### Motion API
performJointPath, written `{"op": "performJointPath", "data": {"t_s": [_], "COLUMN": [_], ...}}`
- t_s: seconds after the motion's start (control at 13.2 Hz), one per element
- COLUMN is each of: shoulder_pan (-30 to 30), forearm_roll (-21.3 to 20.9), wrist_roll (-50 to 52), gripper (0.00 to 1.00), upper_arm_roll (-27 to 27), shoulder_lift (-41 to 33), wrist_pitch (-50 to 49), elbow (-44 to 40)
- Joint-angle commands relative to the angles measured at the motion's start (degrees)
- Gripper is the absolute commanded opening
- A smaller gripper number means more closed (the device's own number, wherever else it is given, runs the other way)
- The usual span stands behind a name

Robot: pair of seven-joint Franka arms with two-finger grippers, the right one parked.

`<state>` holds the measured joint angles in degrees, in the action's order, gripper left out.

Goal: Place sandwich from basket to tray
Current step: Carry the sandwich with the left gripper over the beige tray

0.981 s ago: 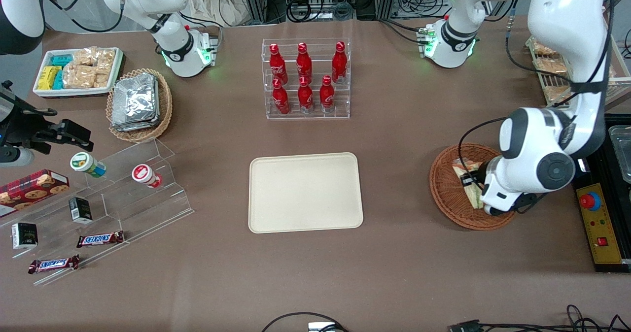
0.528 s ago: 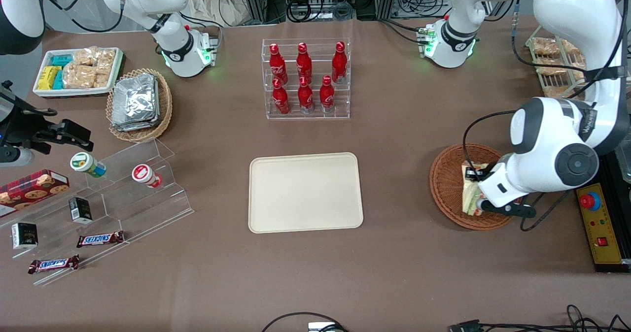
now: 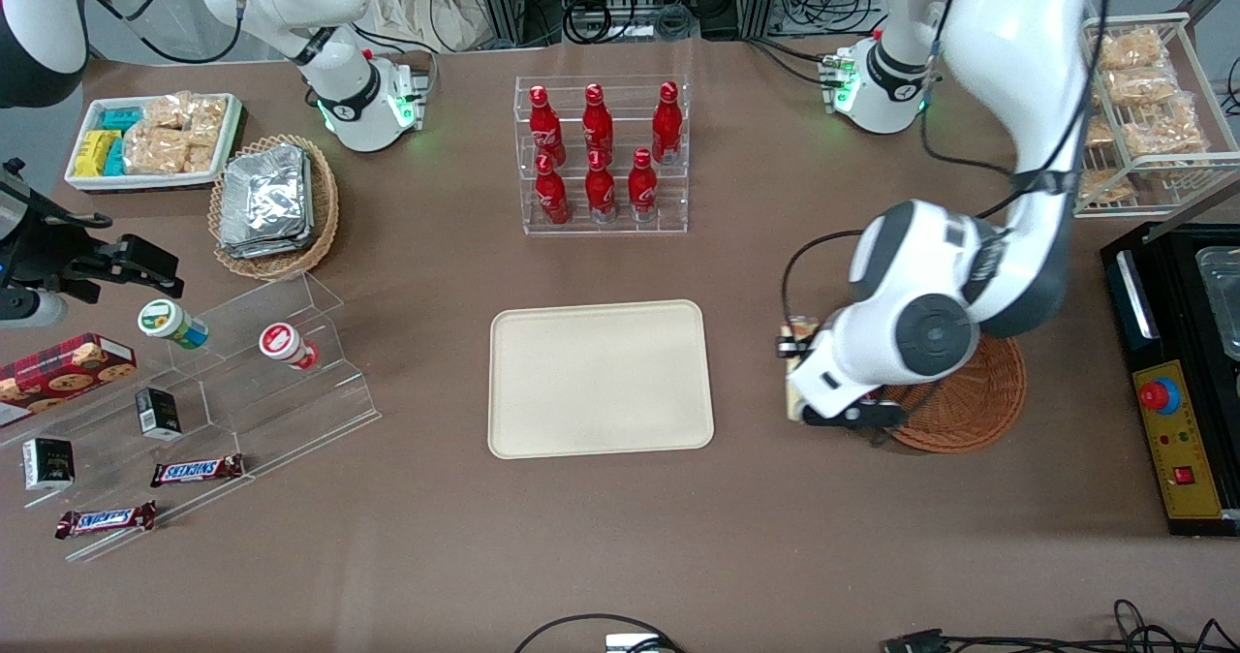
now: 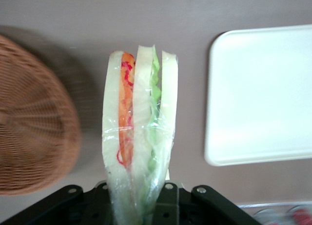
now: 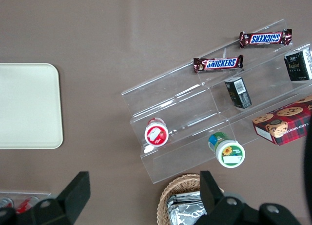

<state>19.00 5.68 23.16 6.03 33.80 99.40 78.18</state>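
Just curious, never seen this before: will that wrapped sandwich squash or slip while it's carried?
Probably soft: the tool grips the sandwich between basket and tray, its bread barely dented. The clear wrap looks slick, so slipping seems possible. It likely weighs little.

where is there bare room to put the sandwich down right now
The tray is bare across its whole surface. Bare tabletop also lies between the tray and the basket, under the gripper shut on the sandwich. Toward the parked arm's end, the clear stepped shelf is crowded with snacks.

White arm (image 3: 1007, 43) w/ grey joints; black cable; black gripper (image 4: 146, 205)
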Motion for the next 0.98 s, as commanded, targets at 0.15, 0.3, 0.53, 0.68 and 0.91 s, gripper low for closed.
{"op": "performJointPath", "data": {"t_s": [0.15,0.3,0.53,0.68,0.91], "shoulder_pan": [7.1,9.3,11.7,12.9,13.2], "forearm_roll": [1.0,0.9,0.7,0.4,0.4], "wrist_roll": [10.9,13.4,14.4,16.1,16.0], "gripper": [0.0,0.0,0.0,0.0,0.0], "upper_arm_roll": [-0.6,-0.6,-0.7,-0.7,-0.7], "shoulder_lift": [11.4,13.8,16.9,18.7,19.4], "wrist_pitch": [5.7,9.7,14.0,16.4,16.8], "elbow": [-10.2,-10.2,-10.1,-10.1,-9.7]}}
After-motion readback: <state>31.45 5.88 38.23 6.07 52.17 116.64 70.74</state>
